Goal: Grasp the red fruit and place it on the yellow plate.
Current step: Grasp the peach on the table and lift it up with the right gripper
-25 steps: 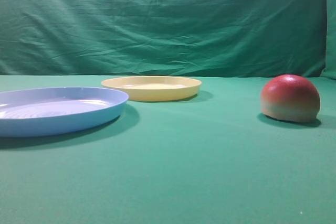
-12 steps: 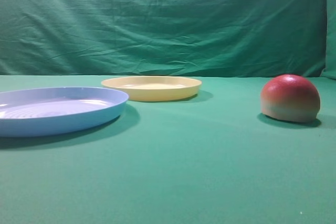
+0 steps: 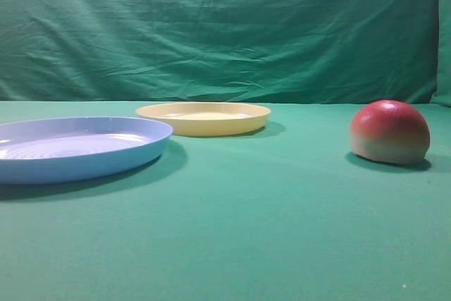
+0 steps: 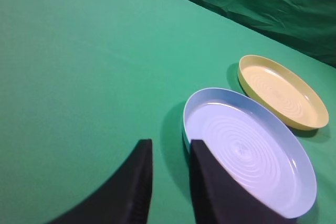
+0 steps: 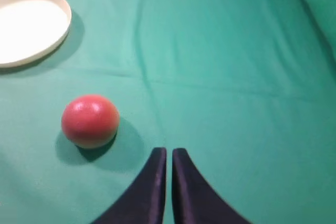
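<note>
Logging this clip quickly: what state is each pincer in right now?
Left pincer: a clear gap between the fingers, open, holding nothing.
Right pincer: shut, empty; the red fruit sits apart on the cloth.

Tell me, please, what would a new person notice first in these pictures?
First the red fruit, alone on the green cloth at the right, apart from both plates. Next the big lavender-blue plate at the front left, with the yellow plate just behind it, both with nothing on them. The right gripper hangs away from the fruit, jaws shut.
</note>
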